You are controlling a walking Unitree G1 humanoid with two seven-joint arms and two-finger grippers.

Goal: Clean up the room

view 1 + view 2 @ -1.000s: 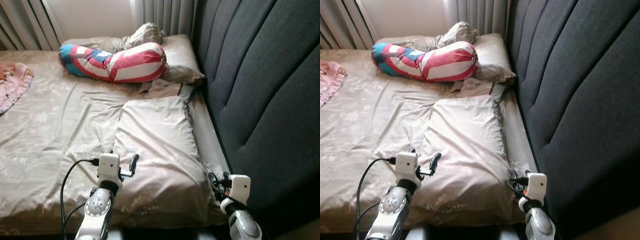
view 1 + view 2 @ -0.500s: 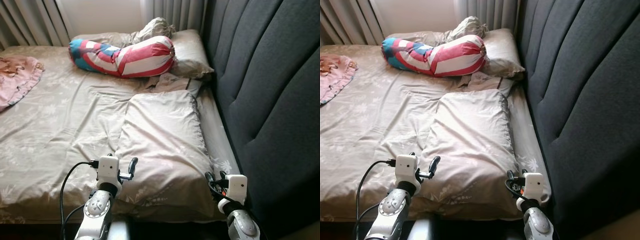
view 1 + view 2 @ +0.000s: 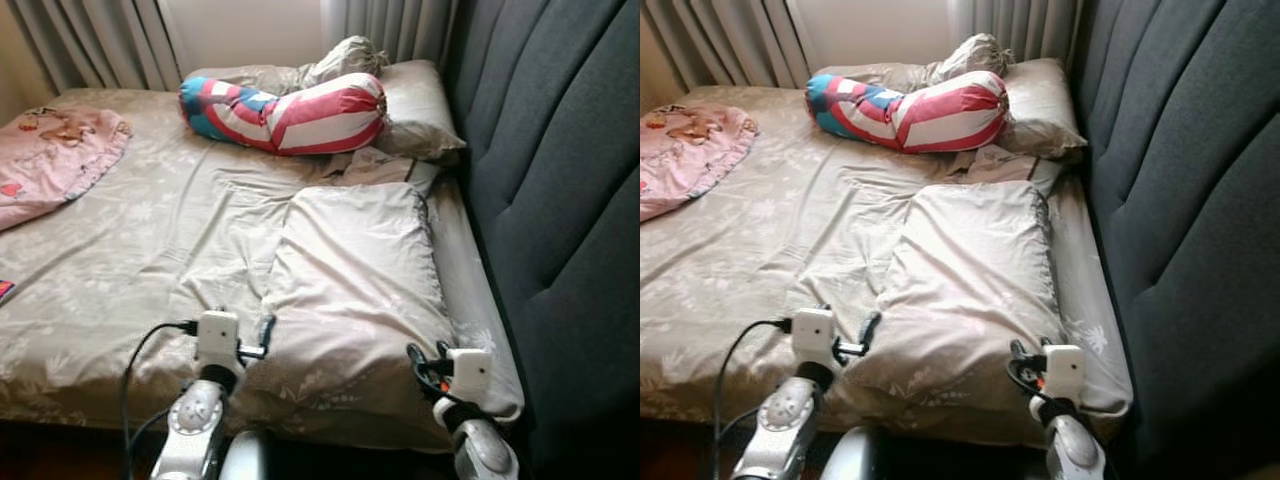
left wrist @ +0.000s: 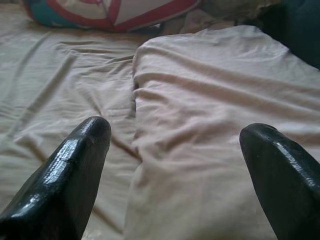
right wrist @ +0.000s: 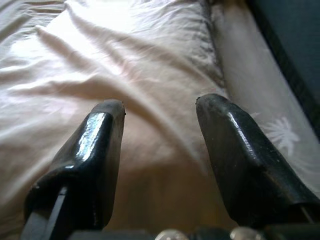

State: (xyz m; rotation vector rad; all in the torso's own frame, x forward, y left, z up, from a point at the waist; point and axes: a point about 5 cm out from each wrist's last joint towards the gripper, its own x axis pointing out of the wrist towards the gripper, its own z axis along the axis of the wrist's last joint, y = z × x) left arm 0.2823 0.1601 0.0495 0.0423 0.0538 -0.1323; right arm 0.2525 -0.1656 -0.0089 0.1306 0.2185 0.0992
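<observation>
Beige bedding fills the frame as you stand at the bed's near edge w/ both claws low, bottom centre. Near pillow (image 3: 355,280) lies flat mid-frame, its left edge by the left gripper (image 4: 175,165), whose fingers gape wide, straddling the pillow's left edge in the wrist view. Right gripper (image 5: 160,150), fingers parted moderately and holding nothing, hovers at the pillow's lower-right corner, near the dark headboard (image 3: 560,180) at frame right. Likely step: take the pillow by both front corners; pinch deep into the fabric, lift evenly so it doesn't sag, and keep clear of the sheet (image 3: 150,250). Striped bolster (image 3: 285,112) rests upper centre against a second pillow (image 3: 415,105); pink blanket (image 3: 55,155) upper left, well apart.
</observation>
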